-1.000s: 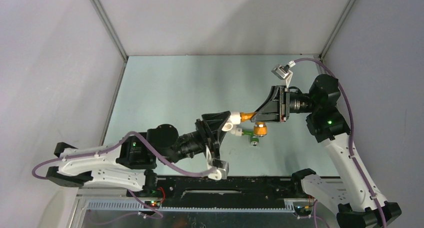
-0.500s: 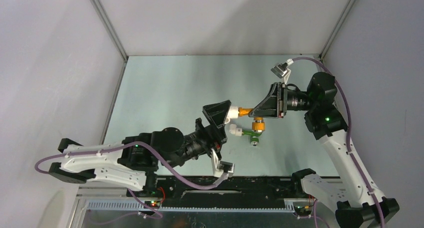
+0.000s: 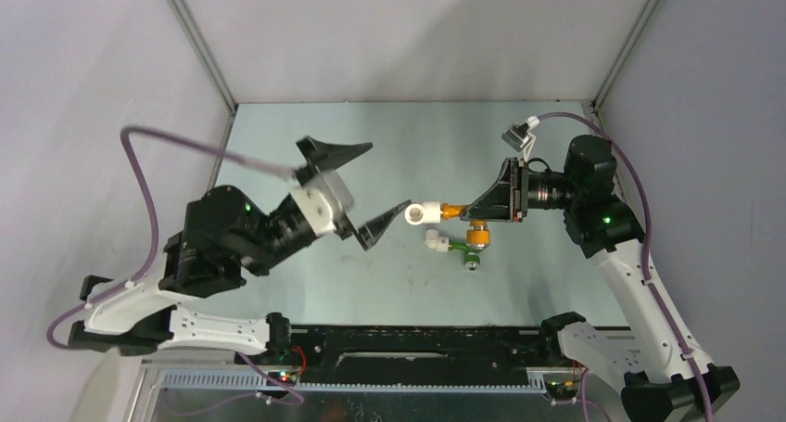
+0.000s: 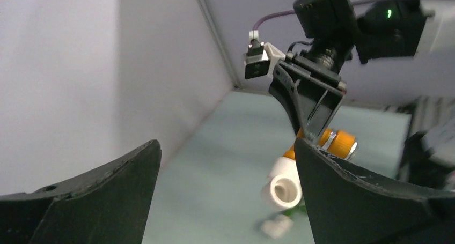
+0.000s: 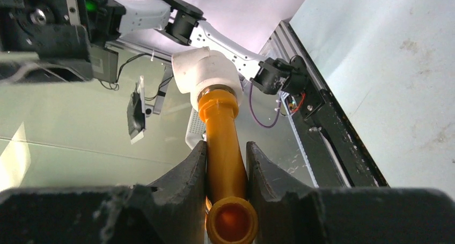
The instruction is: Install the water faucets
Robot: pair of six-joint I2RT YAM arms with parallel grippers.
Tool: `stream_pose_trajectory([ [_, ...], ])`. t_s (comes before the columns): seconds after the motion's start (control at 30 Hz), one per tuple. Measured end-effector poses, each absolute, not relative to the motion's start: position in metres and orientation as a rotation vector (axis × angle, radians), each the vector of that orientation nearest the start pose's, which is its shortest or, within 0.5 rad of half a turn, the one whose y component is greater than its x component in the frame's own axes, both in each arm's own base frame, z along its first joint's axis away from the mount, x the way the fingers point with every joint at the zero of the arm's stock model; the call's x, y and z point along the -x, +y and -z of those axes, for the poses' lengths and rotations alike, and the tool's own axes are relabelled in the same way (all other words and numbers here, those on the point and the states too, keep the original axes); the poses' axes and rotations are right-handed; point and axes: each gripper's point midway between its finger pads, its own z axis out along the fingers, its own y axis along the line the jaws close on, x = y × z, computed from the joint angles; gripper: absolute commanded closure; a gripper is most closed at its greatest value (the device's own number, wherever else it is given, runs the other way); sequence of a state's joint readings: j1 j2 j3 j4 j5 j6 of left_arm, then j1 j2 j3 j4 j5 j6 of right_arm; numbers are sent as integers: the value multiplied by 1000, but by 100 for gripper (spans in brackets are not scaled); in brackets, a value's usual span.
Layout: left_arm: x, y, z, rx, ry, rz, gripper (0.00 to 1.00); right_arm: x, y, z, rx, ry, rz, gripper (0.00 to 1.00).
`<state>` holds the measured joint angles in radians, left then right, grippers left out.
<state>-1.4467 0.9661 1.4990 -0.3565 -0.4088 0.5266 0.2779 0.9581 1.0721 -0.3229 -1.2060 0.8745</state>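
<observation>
The orange water faucet [image 3: 454,210] hangs level above the table, my right gripper [image 3: 482,207] shut on its body. A white elbow fitting [image 3: 424,213] sits on its free end, and its round knob [image 3: 479,234] points toward the near edge of the table. In the right wrist view the orange faucet [image 5: 221,115] runs between the pads of the right gripper [image 5: 226,147], the white elbow [image 5: 206,75] capping it. The green faucet [image 3: 461,249] lies on the table below, its own white elbow [image 3: 433,242] attached. My left gripper [image 3: 389,174] stands wide open left of the held elbow, touching nothing. Through the left gripper [image 4: 226,147] I see the elbow [image 4: 283,187].
The pale green table [image 3: 306,153] is walled on the left, back and right. A black rail [image 3: 417,343] runs along the near edge between the arm bases. A purple cable [image 3: 185,144] loops above the left arm.
My left gripper opened, let go of the white elbow and swung back to the left and upward. The right gripper stays shut on the orange faucet, the elbow still on its end.
</observation>
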Motion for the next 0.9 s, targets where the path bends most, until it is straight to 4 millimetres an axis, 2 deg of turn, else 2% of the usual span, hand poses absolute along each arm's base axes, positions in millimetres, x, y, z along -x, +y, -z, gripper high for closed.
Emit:
stream_pose_trajectory([
  [0.1, -136, -265, -512, -812, 1192, 645, 0, -148, 224, -366, 429, 2017, -1819, 100],
  [0.27, -164, -265, -490, -558, 1433, 917, 0, -148, 224, -363, 427, 2025, -1811, 100],
  [0.43, -181, -275, -440, -348, 1681, 1185, 0, -148, 224, -363, 426, 2027, -1812, 100],
  [0.57, -177, -292, -388, -208, 1879, 1434, 0, -148, 224, -363, 426, 2027, -1812, 100],
  [0.67, -168, -303, -362, -115, 1978, 1600, 3, -148, 224, -362, 419, 2031, -1809, 100],
  [0.77, -160, -311, -362, -75, 1989, 1747, 9, -149, 224, -362, 418, 2031, -1809, 100],
  [0.9, -152, -319, -378, -71, 1959, 1901, 18, -149, 224, -362, 419, 2029, -1809, 100],
])
